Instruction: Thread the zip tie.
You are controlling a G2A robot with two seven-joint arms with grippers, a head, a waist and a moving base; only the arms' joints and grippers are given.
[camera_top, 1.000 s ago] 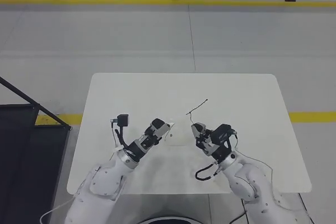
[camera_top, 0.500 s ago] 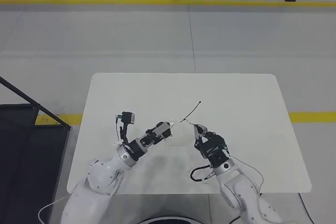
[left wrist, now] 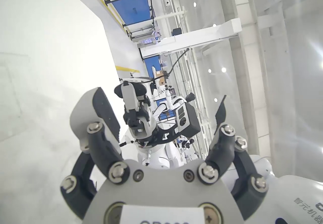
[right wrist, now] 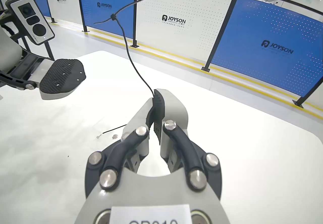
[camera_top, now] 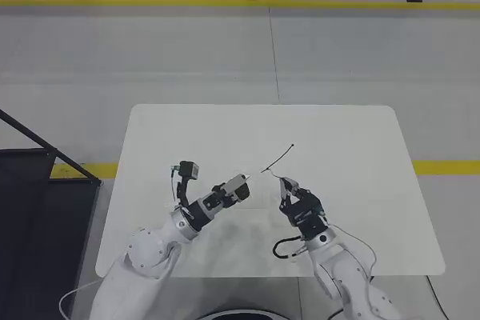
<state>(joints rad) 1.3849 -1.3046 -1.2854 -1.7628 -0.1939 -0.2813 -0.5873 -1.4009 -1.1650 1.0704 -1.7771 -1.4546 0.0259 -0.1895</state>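
A thin black zip tie [camera_top: 277, 158] rises from my right gripper [camera_top: 285, 186], which is shut on its lower end. In the right wrist view the zip tie [right wrist: 131, 58] climbs from the pinched fingertips [right wrist: 156, 99] to a small block [right wrist: 112, 17]. There a short stub sticks out and a long strand runs on upward. My left gripper [camera_top: 240, 190] hovers just to the left of the right one, open, with nothing between its fingers [left wrist: 101, 114]. One of its ribbed pads [right wrist: 61, 77] shows beside the tie. Both grippers hang over the middle of the white table [camera_top: 344, 136].
A black screen [camera_top: 16, 208] stands off the table's left side. Small marks [right wrist: 114, 136] lie on the tabletop below the right gripper. Blue and white fence panels [right wrist: 252, 41] stand beyond the far edge.
The right wrist has turned and its arm drawn inward, still holding the tie, whose free end swung slightly. The left gripper has shifted a little toward the right one.
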